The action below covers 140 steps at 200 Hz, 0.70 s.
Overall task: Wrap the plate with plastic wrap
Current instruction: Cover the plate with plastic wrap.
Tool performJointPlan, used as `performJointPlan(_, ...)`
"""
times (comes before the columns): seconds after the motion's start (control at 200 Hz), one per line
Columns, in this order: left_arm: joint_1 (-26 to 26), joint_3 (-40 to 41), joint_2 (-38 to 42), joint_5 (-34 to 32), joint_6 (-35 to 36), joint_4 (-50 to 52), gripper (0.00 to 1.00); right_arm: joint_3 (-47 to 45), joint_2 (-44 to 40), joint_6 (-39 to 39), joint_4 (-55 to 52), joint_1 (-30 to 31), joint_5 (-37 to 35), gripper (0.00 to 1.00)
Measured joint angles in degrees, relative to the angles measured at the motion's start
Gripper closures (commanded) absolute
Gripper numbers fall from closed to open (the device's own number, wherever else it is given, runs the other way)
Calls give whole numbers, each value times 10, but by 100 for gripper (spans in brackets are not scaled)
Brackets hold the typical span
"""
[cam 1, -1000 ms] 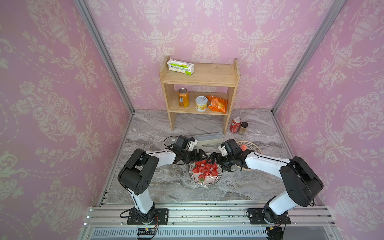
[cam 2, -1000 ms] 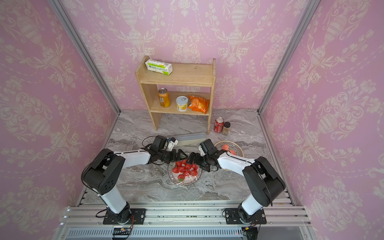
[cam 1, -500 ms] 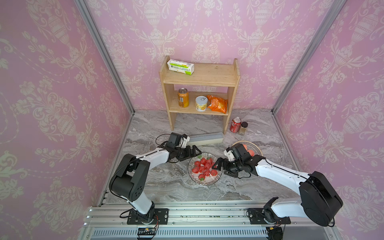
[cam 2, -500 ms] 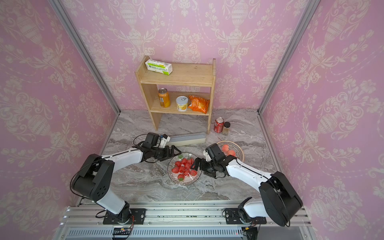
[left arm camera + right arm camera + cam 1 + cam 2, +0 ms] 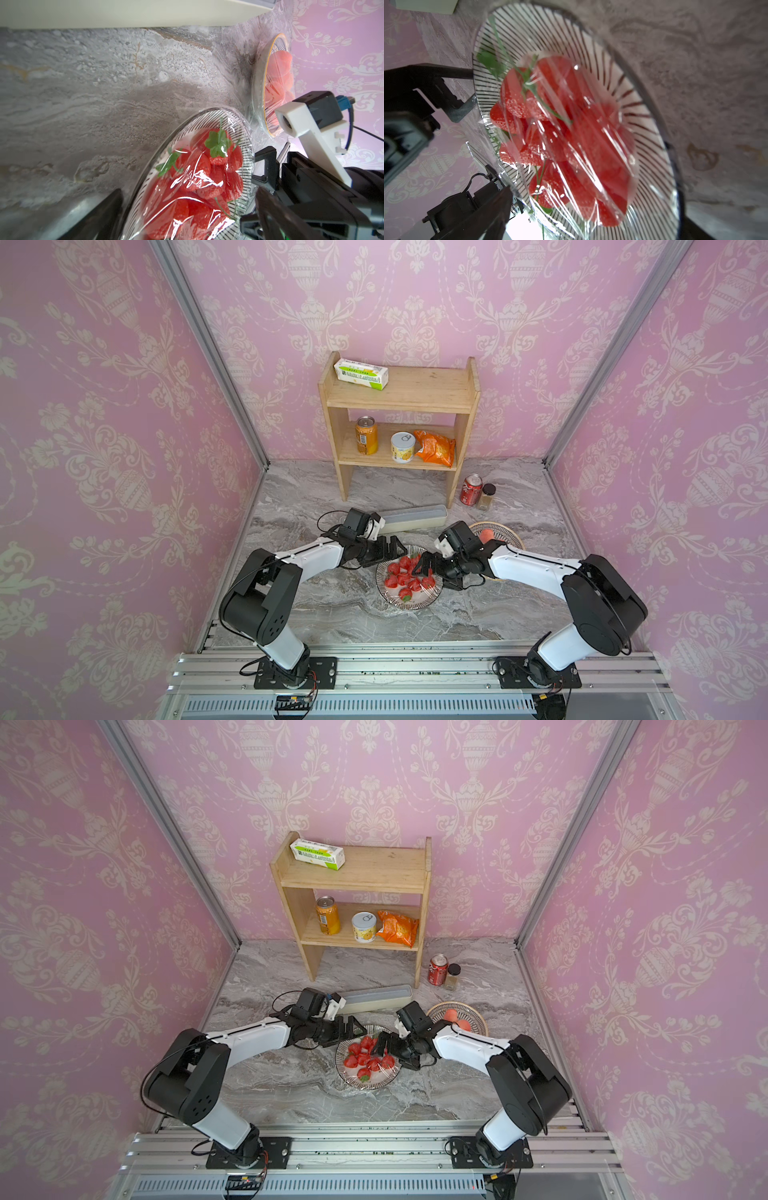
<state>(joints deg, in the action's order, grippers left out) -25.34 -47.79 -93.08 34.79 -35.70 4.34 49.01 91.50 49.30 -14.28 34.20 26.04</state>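
Observation:
The striped plate (image 5: 415,605) (image 5: 368,1086) holds red strawberries near the table's middle. Clear crinkly plastic wrap (image 5: 193,180) (image 5: 591,145) lies stretched over the fruit and past the rim. Its cream dispenser box (image 5: 415,517) (image 5: 376,999) lies just behind the plate. My left gripper (image 5: 392,548) (image 5: 185,216) stands open at the plate's far left rim. My right gripper (image 5: 422,566) (image 5: 581,218) stands open over the plate's far right part, above the wrapped strawberries. In both wrist views the plate shows between wide-set fingers, and neither gripper holds anything.
A second plate (image 5: 509,533) with pink fruit under film sits right of the right wrist. A red can (image 5: 471,489) and a spice jar (image 5: 486,496) stand behind it. A wooden shelf (image 5: 399,400) with cans, a snack bag and a white-and-green carton stands at the back wall.
Half a second ago both arms had drawn a little apart at the plate's rim. Both have since come back in a little, still open.

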Motion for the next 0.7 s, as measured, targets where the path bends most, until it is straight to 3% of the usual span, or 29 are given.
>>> performJointPlan(0.355, -4, 20, 35, -52, -7, 20, 1, 37, 19, -28, 6, -23, -63, 0)
performJointPlan(0.701, 70, 24, 152, -98, -6, 52, 1, -63, -171, 2, -26, -28, -90, 0)
